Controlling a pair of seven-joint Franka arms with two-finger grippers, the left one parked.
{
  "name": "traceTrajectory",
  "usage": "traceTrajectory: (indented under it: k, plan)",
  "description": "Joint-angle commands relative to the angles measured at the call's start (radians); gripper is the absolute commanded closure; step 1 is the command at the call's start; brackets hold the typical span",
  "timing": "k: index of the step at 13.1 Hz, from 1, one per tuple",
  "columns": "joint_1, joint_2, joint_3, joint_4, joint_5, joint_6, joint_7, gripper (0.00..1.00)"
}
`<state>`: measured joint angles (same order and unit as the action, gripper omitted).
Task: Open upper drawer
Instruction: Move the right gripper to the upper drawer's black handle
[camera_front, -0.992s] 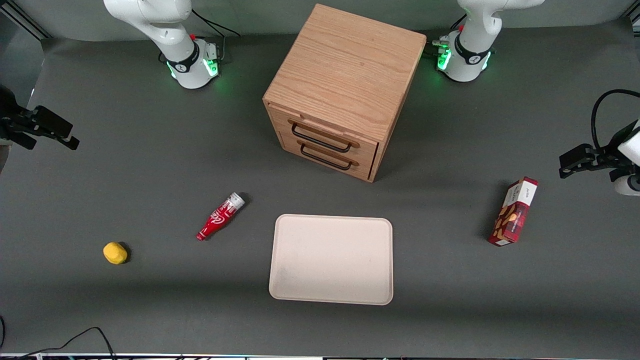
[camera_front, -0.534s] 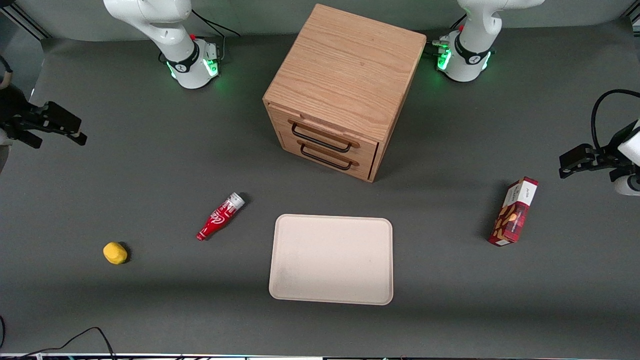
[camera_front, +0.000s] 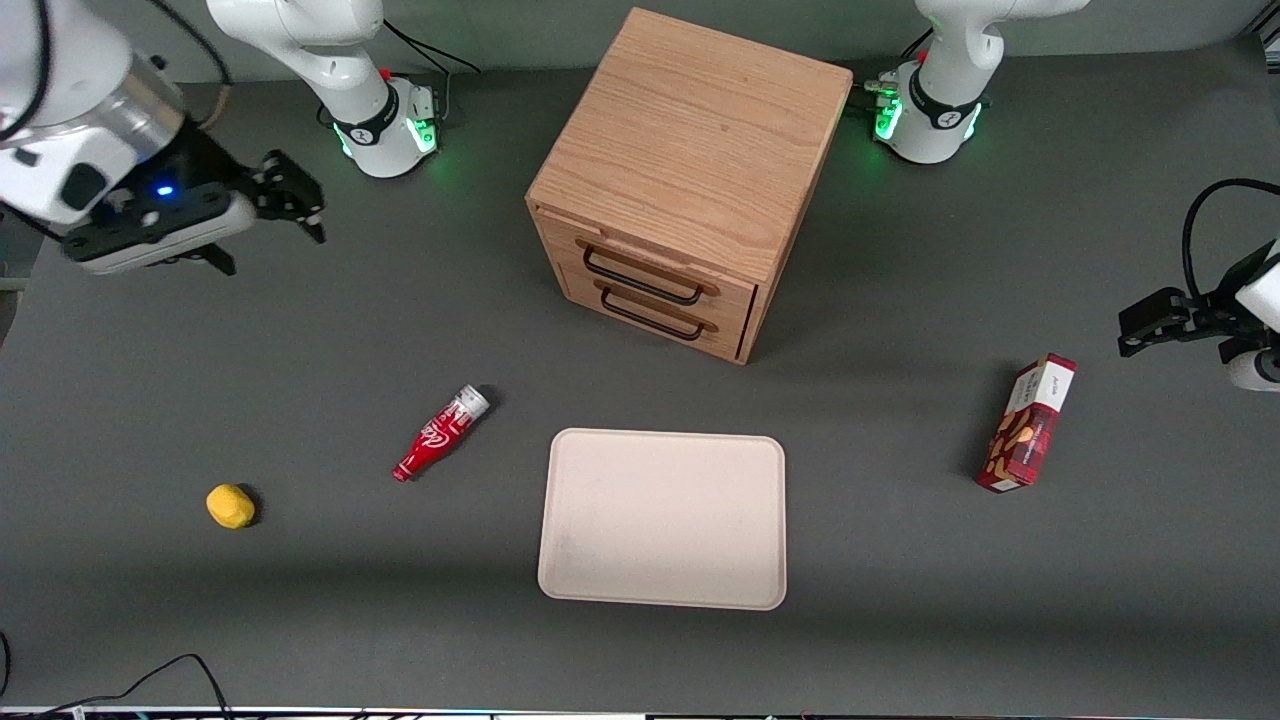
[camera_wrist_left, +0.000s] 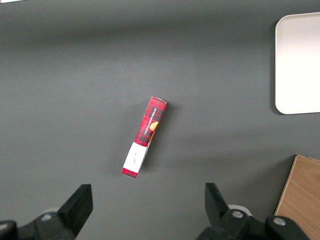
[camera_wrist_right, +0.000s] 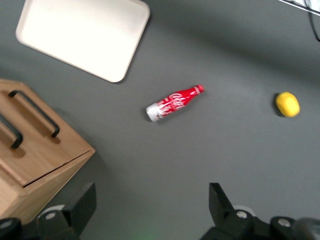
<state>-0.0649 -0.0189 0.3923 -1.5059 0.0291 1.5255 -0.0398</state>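
Note:
The oak cabinet (camera_front: 690, 150) stands at the middle of the table, far from the front camera. Its upper drawer (camera_front: 650, 268) is shut, with a thin black wire handle (camera_front: 640, 280). The lower twin drawer (camera_front: 650, 312) sits under it, also shut. My right gripper (camera_front: 272, 245) hangs above the table toward the working arm's end, well apart from the cabinet. Its fingers are open and empty. In the right wrist view the gripper (camera_wrist_right: 150, 210) hovers over bare mat, with the cabinet (camera_wrist_right: 45, 155) and both black handles beside it.
A red bottle (camera_front: 440, 433) lies on the mat nearer the front camera than the cabinet, also seen from the wrist (camera_wrist_right: 175, 102). A yellow lump (camera_front: 230, 506), a cream tray (camera_front: 662, 520) and a red box (camera_front: 1028, 423) lie on the table.
My right arm has swung in from the table's edge toward the cabinet, and its wrist and gripper now show fully. The drawers and the loose objects have not moved.

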Motion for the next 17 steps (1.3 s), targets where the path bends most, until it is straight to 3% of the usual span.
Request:
traceTrajectory:
  k: [1,8,12,17]
  plan:
    - [0.008,0.025,0.08,0.016,-0.009,0.001,-0.025,0.0]
    - [0.022,0.189,0.27,0.015,-0.018,0.136,-0.023,0.0]
    - [0.056,0.296,0.312,0.006,-0.066,0.238,-0.02,0.0]
    - [0.063,0.368,0.352,-0.049,-0.07,0.379,-0.022,0.0]
